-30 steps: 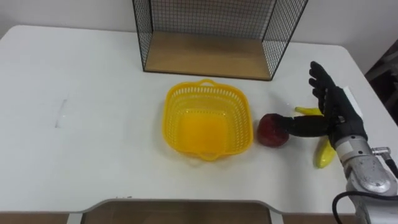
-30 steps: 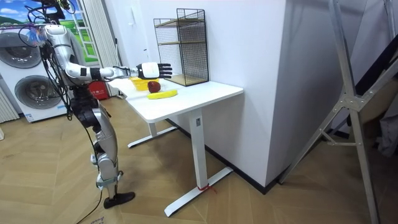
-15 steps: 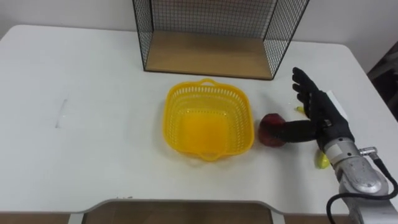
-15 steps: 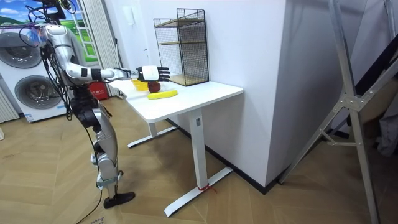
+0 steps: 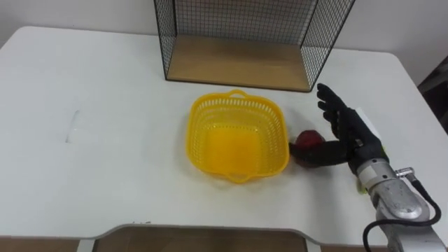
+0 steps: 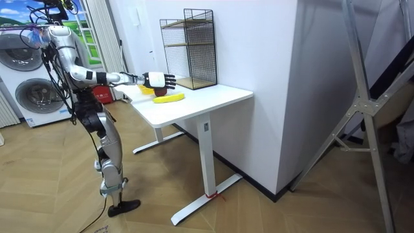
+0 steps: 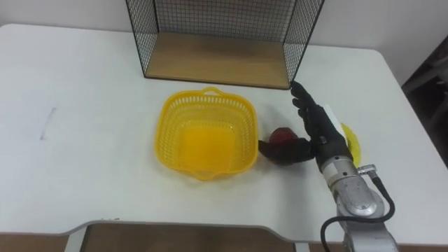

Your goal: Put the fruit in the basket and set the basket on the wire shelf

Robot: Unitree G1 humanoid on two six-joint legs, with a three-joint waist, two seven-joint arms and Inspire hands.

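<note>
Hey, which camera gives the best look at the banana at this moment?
The room view: the banana lies whole on the table, nothing in front of it. In both eye views the right hand covers most of it; only a yellow strip shows beside the hand.

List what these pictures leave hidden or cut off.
Banana: in the eye views, mostly hidden behind the right hand.
Apple: near side covered by the thumb; grip unclear.
Wire shelf: upper part cut off by the eye views' top edge.
</note>
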